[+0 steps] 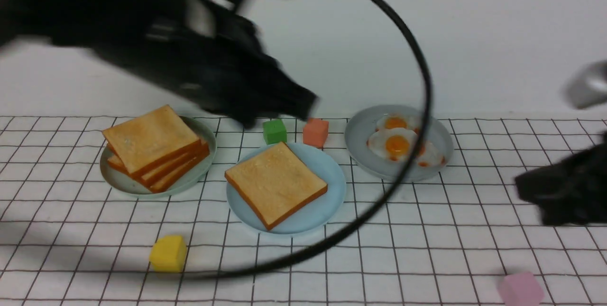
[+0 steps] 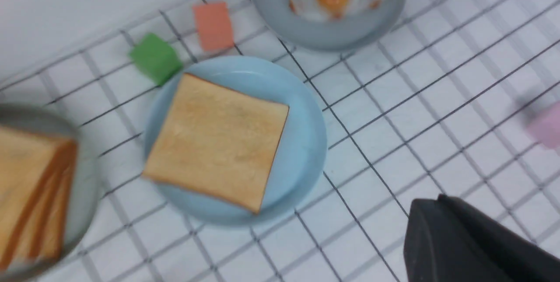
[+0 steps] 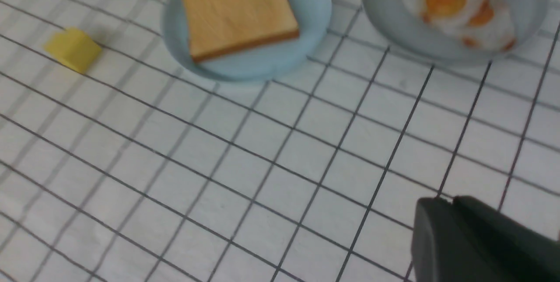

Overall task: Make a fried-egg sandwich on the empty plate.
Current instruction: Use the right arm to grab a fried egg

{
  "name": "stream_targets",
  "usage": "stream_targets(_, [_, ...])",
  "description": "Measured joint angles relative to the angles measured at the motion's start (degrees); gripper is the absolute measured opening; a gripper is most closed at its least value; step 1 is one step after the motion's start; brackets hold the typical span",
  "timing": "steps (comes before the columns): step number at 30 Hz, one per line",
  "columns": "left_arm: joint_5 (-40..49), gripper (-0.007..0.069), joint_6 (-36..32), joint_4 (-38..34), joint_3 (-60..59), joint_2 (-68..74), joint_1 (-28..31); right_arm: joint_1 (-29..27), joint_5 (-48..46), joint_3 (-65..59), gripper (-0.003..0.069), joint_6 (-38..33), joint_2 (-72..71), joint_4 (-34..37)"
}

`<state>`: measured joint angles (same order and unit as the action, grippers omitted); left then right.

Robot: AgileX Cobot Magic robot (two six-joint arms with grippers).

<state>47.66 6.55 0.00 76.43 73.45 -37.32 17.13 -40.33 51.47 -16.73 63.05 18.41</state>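
The blue plate (image 1: 332, 178) looks smooth with a soft sheen, whether glazed ceramic or plastic cannot be told; the toast slice (image 1: 276, 182) on it has a matt, finely grained top and a smoother, darker crust; the fried eggs (image 1: 397, 144) are glossy, whites and yolks alike; the grey plate (image 1: 360, 140) under them is smooth and duller; the table cover (image 1: 427, 239) is matt and flat, printed with thin black lines; the yellow block (image 1: 168, 253) looks matt and soft-edged; the black cable (image 1: 422, 73) is smooth.

Front camera forward across the table (image 1: 427, 230); both wrist cameras downward, nearer, sharing the light-blue plate (image 2: 306, 142).
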Motion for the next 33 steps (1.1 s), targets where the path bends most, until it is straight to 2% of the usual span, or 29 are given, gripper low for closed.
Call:
stream_targets(3, [-1.95,-0.0013,0.98,0.00,-8.91,-11.36,0.00,0.00,-0.11,3.57,0.0068,0.07,7.39,-0.05])
stream_targets(9, [-12.30,-0.0013,5.60,0.00,-31.62,-38.70,0.05,-0.19,1.46,15.70,0.0074,0.37,22.50,-0.79])
stream_targets(15, [-18.28,-0.0013,8.60,1.76,-45.75,-53.07,0.05,-3.57,-1.05,29.04,0.0103,4.86,36.07,-1.04])
stream_targets(18, [-21.22,-0.0013,8.78,1.69,-49.16,-57.43,0.05,-5.44,-3.26,34.16,0.0148,6.64,40.97,-1.06])
stream_targets(21, [-24.03,-0.0013,8.92,1.19,-52.01,-63.77,0.05,-7.56,-6.35,42.14,0.0265,9.45,49.62,-1.11])
stream_targets(24, [-24.11,-0.0013,8.92,1.30,-52.59,-65.69,0.05,-7.96,-7.22,48.03,0.0349,10.25,55.54,-1.31])
stream_targets(27, [-24.15,-0.0013,8.92,1.36,-52.71,-65.74,0.05,-7.96,-7.39,52.91,0.0398,10.44,59.99,-1.37])
stream_targets(33, [-24.15,-0.0013,8.92,1.53,-52.71,-65.74,0.05,-7.96,-6.45,59.72,0.0419,10.99,67.63,-1.49])
